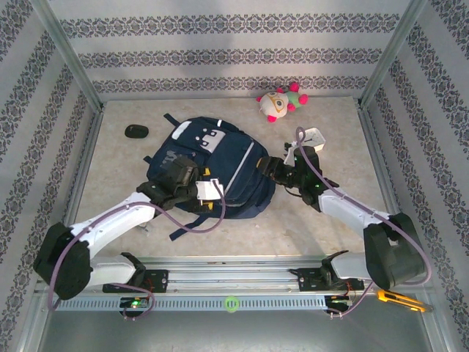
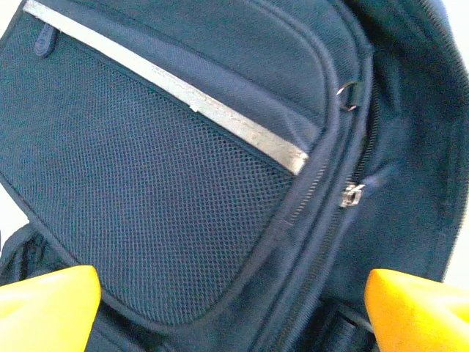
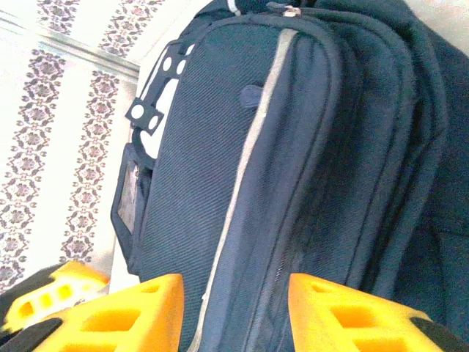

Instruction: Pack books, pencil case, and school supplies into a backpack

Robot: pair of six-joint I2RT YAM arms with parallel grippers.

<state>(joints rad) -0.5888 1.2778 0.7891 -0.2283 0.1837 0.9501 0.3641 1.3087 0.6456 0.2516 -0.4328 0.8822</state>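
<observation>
The navy backpack (image 1: 236,163) lies flat in the middle of the table (image 1: 337,227), its white-patched pocket toward the far wall. The left claw (image 1: 180,176) hangs over the backpack's left side. Its fingers (image 2: 45,301) are spread wide above the mesh pocket (image 2: 146,213) and its pale stripe (image 2: 220,110), gripping nothing. A metal zipper pull (image 2: 352,195) sits just right of that pocket. The right claw (image 1: 266,169) is at the backpack's right edge, its yellow fingers (image 3: 150,315) parted with the front panel's seam between them (whether the pads touch the fabric I cannot tell). A plush toy (image 1: 281,101) and a black oval thing (image 1: 136,131) lie near the far wall, apart from the backpack.
</observation>
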